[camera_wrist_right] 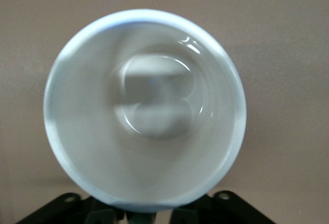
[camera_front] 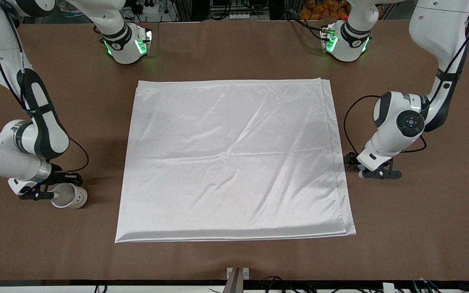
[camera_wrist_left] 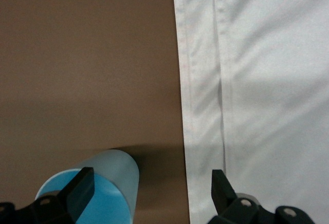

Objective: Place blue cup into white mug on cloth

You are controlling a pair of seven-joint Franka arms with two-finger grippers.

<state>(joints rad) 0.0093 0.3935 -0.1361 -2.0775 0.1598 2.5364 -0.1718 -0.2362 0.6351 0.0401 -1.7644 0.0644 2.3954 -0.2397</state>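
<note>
Two Franka arms flank the cloth [camera_front: 234, 158] on the brown table [camera_front: 234, 53]: the right gripper [camera_front: 49, 194], fingers closing on the rim of the white mug [camera_front: 71, 196] off the cloth, and the left gripper [camera_wrist_left: 149, 188], spread wide, beside the blue cup [camera_wrist_left: 110, 183] by the folded edge.

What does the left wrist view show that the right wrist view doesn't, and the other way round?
Only the left wrist view: the blue cup on the table beside the cloth edge, with the open left gripper above them. Only the right wrist view: the white mug, seen straight down into its empty inside, at the right gripper. Both share the bare brown table.
</note>
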